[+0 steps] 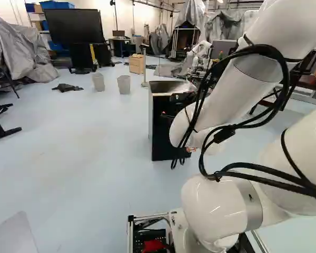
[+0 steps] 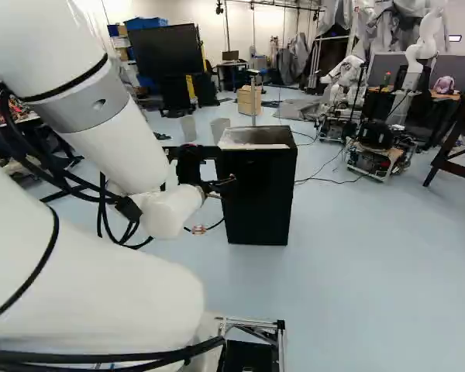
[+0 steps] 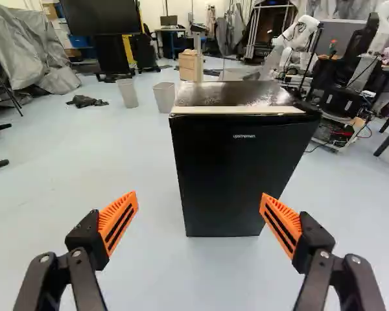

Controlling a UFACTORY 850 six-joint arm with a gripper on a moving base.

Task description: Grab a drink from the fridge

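In the right base view my gripper [image 2: 217, 184] reaches toward the left side of a small black fridge [image 2: 257, 194], which stands on the floor with its door shut. The wrist view has the gripper [image 3: 200, 214] with its orange-padded fingers wide apart and nothing between them. Ahead of it is the front of the same fridge [image 3: 230, 172], a light strip along the top edge of the door. From the left base view the fridge [image 1: 157, 126] is partly hidden behind my arm. No drink is visible.
Two pale bins [image 3: 164, 97] and a wooden drawer unit [image 3: 189, 66] stand behind the fridge. Another robot [image 2: 345, 77] and a wheeled base with equipment [image 2: 380, 151] are farther back. A dark cloth [image 3: 86, 101] lies on the floor, near a large screen [image 3: 104, 17].
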